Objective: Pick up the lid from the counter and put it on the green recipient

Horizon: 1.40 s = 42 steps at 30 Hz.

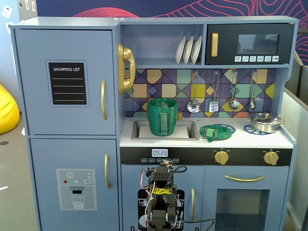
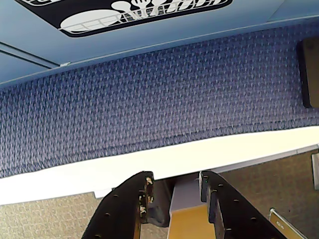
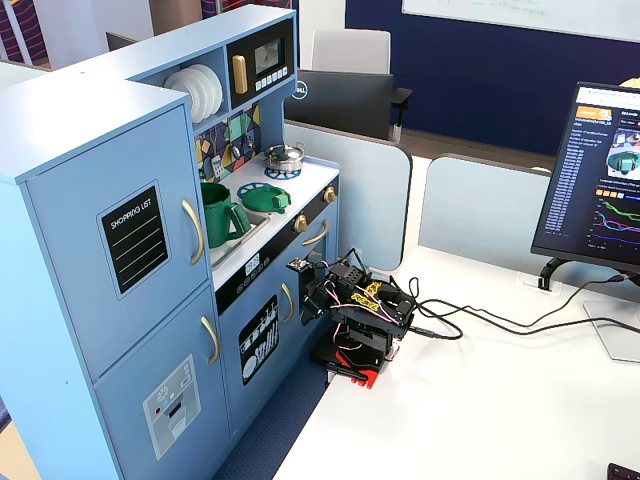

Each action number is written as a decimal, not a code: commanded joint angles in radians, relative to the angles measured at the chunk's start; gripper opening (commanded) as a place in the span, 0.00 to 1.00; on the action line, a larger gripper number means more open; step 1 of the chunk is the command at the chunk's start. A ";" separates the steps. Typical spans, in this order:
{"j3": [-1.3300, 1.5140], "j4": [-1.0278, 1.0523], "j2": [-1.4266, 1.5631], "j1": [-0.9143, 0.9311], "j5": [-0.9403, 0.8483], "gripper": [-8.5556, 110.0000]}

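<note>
The dark green lid (image 1: pixel 211 131) lies flat on a blue burner ring on the toy kitchen's white counter, right of the sink; it also shows in a fixed view (image 3: pixel 265 199). The tall ribbed green recipient (image 1: pixel 162 117) stands upright in the sink, open at the top, also in a fixed view (image 3: pixel 218 213). My arm (image 1: pixel 161 202) is folded low in front of the kitchen's lower doors, well below the counter. In the wrist view my gripper (image 2: pixel 174 181) points down over the white table edge and blue carpet. Its jaws stand a little apart with nothing between them.
A shiny silver pot (image 1: pixel 263 121) sits on the right burner ring. Utensils hang on the backsplash (image 1: pixel 214 98) above the counter. The arm's base stands at the edge of a white desk (image 3: pixel 480 400) with cables and a monitor (image 3: pixel 600 180) to the right.
</note>
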 commanded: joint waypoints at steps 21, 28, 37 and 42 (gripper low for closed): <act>-0.221 -0.495 -0.241 0.316 -0.201 0.10; -0.400 -0.862 -0.377 0.500 -0.152 0.29; -0.382 -1.246 -0.442 0.581 -0.143 0.40; -0.426 -1.344 -0.545 0.574 -0.133 0.40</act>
